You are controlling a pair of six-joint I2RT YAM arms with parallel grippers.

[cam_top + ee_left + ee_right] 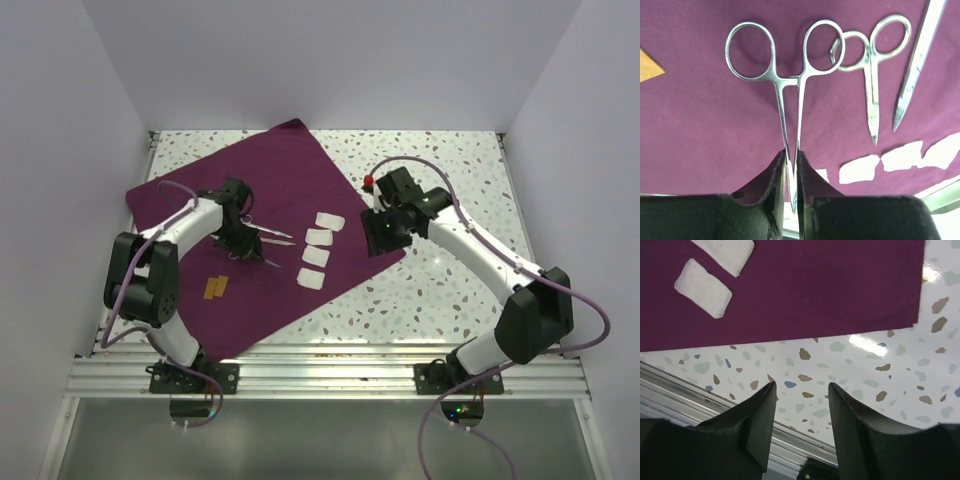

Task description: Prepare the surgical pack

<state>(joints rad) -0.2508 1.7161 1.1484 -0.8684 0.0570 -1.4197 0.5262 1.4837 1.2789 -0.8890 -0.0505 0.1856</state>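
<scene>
plain white walls enclosed a speckled terrazzo table. the surgical pack, a flat maroon cloth, lay spread diagonally across its left-centre. the right gripper hung with jaws apart; the left gripper clamped steel forceps.

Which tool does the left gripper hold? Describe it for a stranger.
On the purple cloth, left of the gauze pads, lie three steel tools. It is the forceps with the largest rings; the scissors beside are smaller, the third tool a larger pair.
</scene>
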